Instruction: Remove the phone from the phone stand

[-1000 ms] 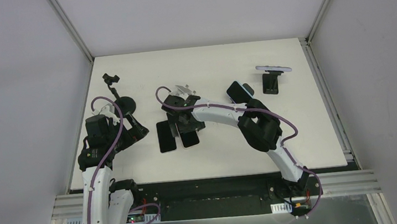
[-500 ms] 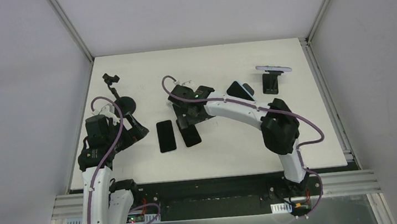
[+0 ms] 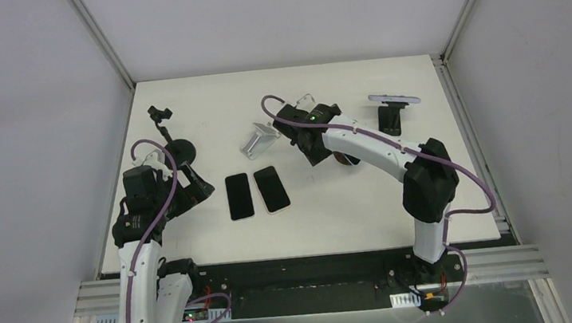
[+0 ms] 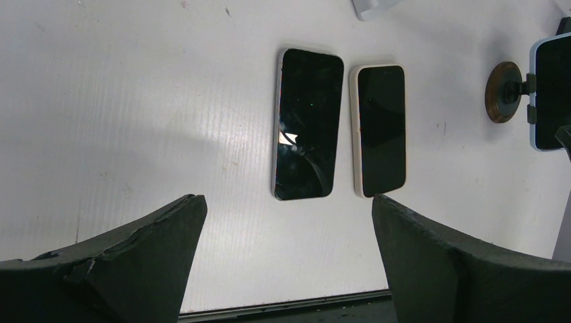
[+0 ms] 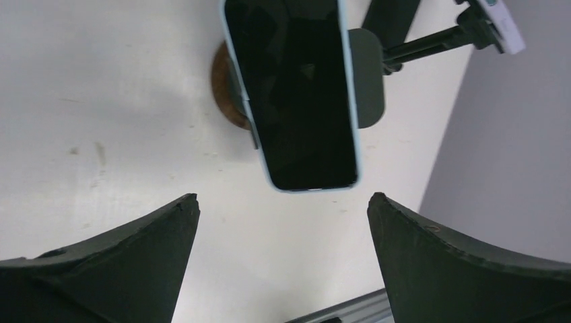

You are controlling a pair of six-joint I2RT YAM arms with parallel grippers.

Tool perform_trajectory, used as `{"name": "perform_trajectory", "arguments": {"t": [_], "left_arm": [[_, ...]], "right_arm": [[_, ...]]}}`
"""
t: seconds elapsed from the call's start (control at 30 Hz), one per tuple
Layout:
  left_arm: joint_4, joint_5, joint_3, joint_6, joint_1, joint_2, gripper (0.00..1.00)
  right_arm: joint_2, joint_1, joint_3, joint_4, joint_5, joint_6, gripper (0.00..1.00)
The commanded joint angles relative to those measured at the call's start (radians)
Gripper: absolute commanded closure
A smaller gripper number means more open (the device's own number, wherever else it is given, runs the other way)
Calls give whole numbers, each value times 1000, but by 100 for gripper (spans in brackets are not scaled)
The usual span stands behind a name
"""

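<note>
Currently the right gripper stands fully open and holds nothing. Its two dark fingers frame the bottom corners of the right wrist view, with only bare table between them.

The phone has a dark screen and a pale blue case. It is seated on the phone stand, which rises from a round brown base. The phone lies just ahead of the fingertips and clear of both fingers, with its lower end nearest the gripper. In the top view the right wrist hangs over this stand and hides most of it.

The left gripper is likewise spread wide and empty. It hovers over the near-left part of the table, near the round black base of a gooseneck holder.

Two further phones lie flat on the table, side by side, screens up and close together, though whether their edges touch cannot be told:
- a dark phone on the left-arm side;
- a white-edged phone just beside it.

A silver stand sits beyond these two phones, apart from both. Towards the far right corner, a black stand carries a white phone held crosswise.
</note>
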Motion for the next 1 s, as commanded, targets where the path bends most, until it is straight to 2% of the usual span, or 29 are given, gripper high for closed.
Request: {"name": "perform_trajectory", "arguments": {"t": [0.0, 0.33, 0.7, 0.97], "left_arm": [[-2, 6, 21, -9, -7, -10, 0], [-2, 7, 22, -7, -7, -12, 0], [-2, 5, 22, -7, -6, -13, 0], [-2, 4, 22, -7, -6, -12, 0]], "right_arm": [[16, -10, -29, -78, 188, -103, 1], [60, -33, -98, -69, 247, -115, 1], [41, -46, -236, 105, 211, -160, 1], [54, -64, -273, 170, 212, -206, 1]]}}
